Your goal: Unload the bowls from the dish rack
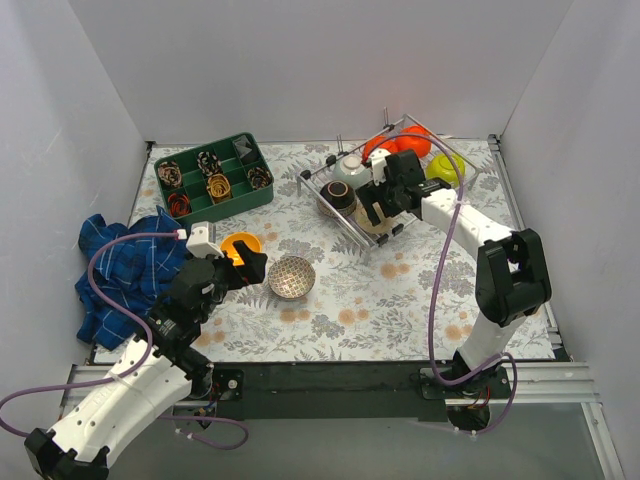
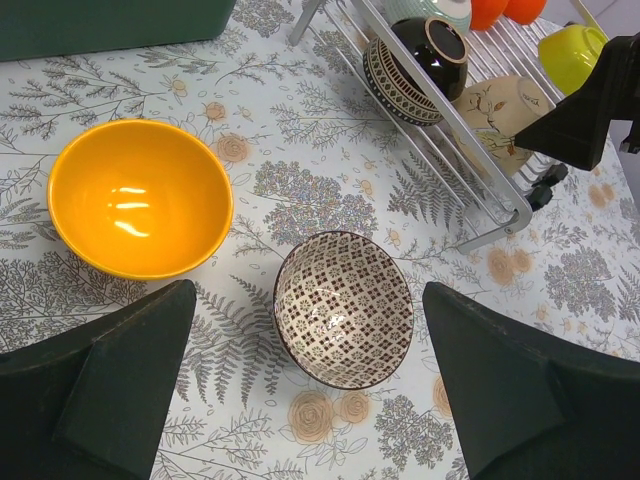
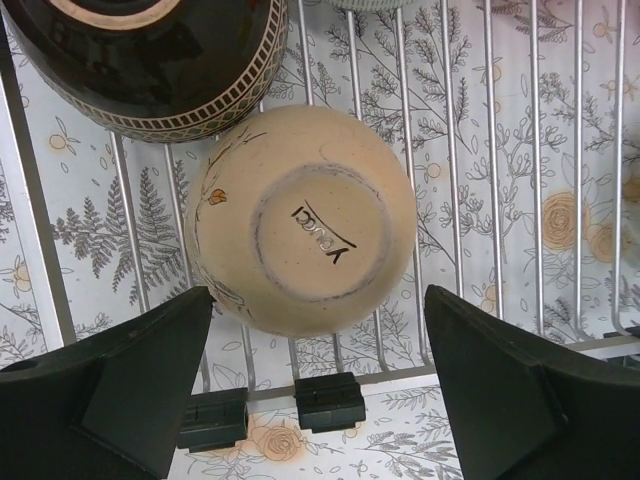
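Two bowls sit out on table: orange-yellow bowl (image 1: 241, 244), lattice bowl (image 1: 291, 277). Rest in dish rack (image 2: 490, 175). Beige bowl (image 3: 300, 230) at rack's near edge, tipped, foot toward right wrist camera, just beside dark brown bowl (image 3: 150, 60).

Probably glazed ceramic: stiff, slick, chippable, light. Best pinch across wall near rim.

Right gripper (image 3: 315, 340) spread wide, straddling beige bowl, gripping nothing. Left gripper (image 2: 310, 380) spread wide, empty, near lattice bowl.

Glossy orange-yellow bowl (image 2: 140, 195); matt beige bowl (image 3: 300, 220); metal rack (image 3: 42, 230)

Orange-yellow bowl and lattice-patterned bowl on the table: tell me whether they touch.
Apart. The left wrist view shows a strip of patterned tablecloth between the orange-yellow bowl and the lattice-patterned bowl.
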Tool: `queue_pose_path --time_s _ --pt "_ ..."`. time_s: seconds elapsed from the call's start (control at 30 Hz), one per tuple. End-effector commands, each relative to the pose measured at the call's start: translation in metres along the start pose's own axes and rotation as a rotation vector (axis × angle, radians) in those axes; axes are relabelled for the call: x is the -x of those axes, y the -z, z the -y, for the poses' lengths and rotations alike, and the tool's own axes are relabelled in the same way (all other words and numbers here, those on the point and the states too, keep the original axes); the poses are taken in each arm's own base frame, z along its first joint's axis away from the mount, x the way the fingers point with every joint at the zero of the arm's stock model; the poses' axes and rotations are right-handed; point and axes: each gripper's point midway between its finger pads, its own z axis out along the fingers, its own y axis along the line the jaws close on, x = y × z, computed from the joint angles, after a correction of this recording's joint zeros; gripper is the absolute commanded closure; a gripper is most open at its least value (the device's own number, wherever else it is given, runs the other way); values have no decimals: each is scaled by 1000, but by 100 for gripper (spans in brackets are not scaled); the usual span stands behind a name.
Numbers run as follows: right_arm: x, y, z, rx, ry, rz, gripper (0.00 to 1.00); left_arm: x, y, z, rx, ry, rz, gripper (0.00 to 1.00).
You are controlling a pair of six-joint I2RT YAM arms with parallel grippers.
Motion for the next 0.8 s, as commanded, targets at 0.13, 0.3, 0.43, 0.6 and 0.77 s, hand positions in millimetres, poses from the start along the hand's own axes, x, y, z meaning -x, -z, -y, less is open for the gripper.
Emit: queue_pose_path --time_s 0.13,0.3,0.43,0.6,0.77 --pt "17 19 2 -84 117 44 3 -2 -1 -2 1 -16 1 2" --pt "20 15 -1 -70 92 46 1 0 0 0 -7 -13 8 2" --pt "20 9 -12 21 37 56 1 0 1 -1 -10 -12 8 2" --pt "13 0 -16 58 -9 40 1 1 1 0 -14 -13 10 2" --pt "2 -13 -18 93 -26 16 1 0 1 1 -19 -16 6 2"
